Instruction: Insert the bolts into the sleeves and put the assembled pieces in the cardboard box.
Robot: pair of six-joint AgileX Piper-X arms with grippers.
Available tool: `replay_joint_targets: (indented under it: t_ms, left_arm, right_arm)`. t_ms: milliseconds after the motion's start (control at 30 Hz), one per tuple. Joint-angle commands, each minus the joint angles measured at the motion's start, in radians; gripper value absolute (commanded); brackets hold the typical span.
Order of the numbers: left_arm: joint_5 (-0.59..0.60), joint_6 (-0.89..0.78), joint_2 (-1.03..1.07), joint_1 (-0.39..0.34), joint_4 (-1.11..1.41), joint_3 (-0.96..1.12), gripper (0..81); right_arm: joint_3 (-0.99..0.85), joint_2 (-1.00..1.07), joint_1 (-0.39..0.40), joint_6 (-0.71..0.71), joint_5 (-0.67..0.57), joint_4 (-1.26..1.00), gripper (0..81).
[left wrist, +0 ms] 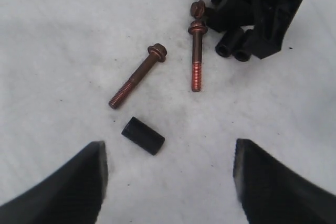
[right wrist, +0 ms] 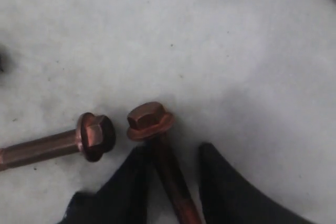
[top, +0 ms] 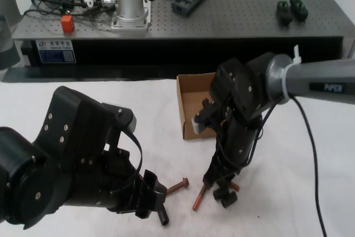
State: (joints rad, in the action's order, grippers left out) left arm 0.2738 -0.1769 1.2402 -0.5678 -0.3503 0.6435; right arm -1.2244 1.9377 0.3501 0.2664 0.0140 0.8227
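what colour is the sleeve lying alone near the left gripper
Black; the sleeve shows best in the left wrist view.

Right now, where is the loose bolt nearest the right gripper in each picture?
High view: the bolt lies slanted on the white cloth, just left of the right gripper.
Left wrist view: the bolt lies between the other loose bolt and two black sleeves.
Right wrist view: the bolt has its head beside the head of the straddled bolt.
Shared landmark: the right gripper, at this bolt's head end.
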Motion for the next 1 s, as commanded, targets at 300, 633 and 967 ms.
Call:
replay_joint_targets:
  t_ms: [300, 633, 967]
  left_arm:
    - [0.003, 0.015, -0.005, -0.003, -0.012, 0.002, 49.4]
    - [0.070, 0.123, 0.160, -0.020, -0.115, 0.121, 49.4]
    - [-0.023, 0.218, 0.449, -0.123, -0.360, 0.425, 49.4]
  right_arm:
    - [0.003, 0.023, -0.003, 0.003, -0.002, -0.036, 4.3]
    - [0.171, -0.283, -0.137, -0.117, -0.104, -0.050, 4.3]
    - [0.472, -0.706, -0.223, -0.179, -0.108, -0.050, 4.3]
